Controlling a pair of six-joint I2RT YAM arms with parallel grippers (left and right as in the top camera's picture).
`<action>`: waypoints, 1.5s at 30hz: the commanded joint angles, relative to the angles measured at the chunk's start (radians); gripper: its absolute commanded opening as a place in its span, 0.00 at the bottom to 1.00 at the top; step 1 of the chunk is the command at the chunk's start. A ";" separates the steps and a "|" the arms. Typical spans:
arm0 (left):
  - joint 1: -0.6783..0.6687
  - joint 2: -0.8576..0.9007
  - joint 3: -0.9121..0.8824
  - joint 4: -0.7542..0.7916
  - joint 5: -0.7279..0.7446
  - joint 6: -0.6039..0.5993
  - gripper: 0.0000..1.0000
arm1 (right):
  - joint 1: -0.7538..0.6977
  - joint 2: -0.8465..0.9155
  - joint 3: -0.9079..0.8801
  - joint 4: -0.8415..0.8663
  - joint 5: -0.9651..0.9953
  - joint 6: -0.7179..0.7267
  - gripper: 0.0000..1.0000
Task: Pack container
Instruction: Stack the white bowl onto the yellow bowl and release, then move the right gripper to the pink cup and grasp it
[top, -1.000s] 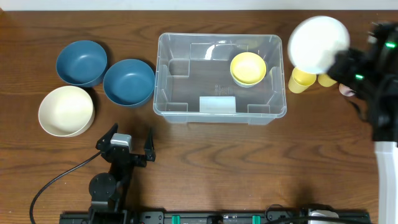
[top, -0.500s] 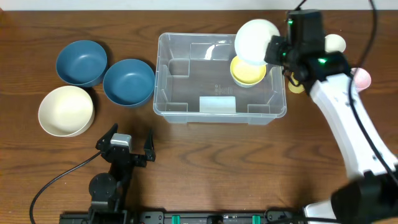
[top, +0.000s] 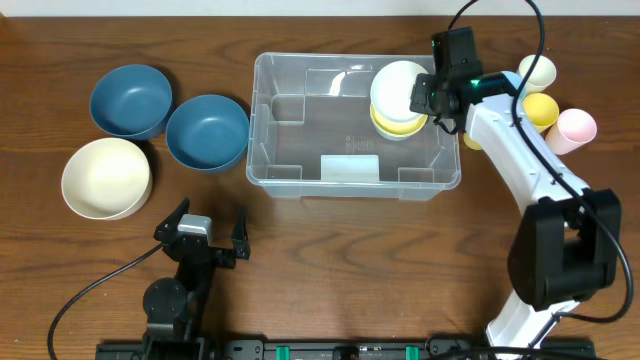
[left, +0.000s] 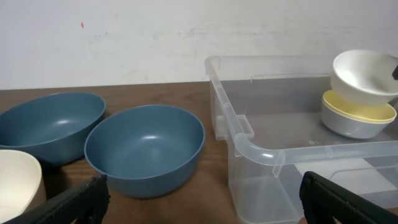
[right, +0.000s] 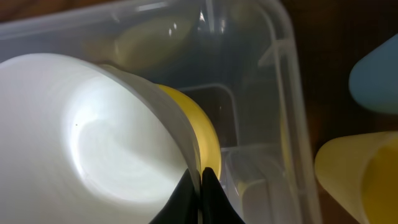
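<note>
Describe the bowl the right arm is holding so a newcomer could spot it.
Find the clear tub mid-table. In its far right corner, the right tool pinches a white bowl over a yellow bowl. It alone is white, tilted and gripped.

We find no readable text in any view.

One candidate is the whitish label (top: 349, 168) at the near side of the clear container (top: 254, 120). From overhead we see it as a plain pale rectangle. From the left wrist camera it is only a pale blur behind the near wall. We cannot make out any letter, number or brand mark on it. We cannot tell whether it is blank or just too small and soft to read.
</note>
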 joint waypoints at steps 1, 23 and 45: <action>0.004 -0.005 -0.018 -0.034 0.014 0.017 0.98 | 0.006 0.024 0.008 0.011 0.017 0.019 0.17; 0.004 -0.005 -0.018 -0.034 0.014 0.017 0.98 | 0.010 -0.168 0.274 -0.207 -0.145 -0.024 0.69; 0.004 -0.005 -0.018 -0.034 0.014 0.017 0.98 | -0.602 -0.117 0.327 -0.579 -0.013 0.137 0.72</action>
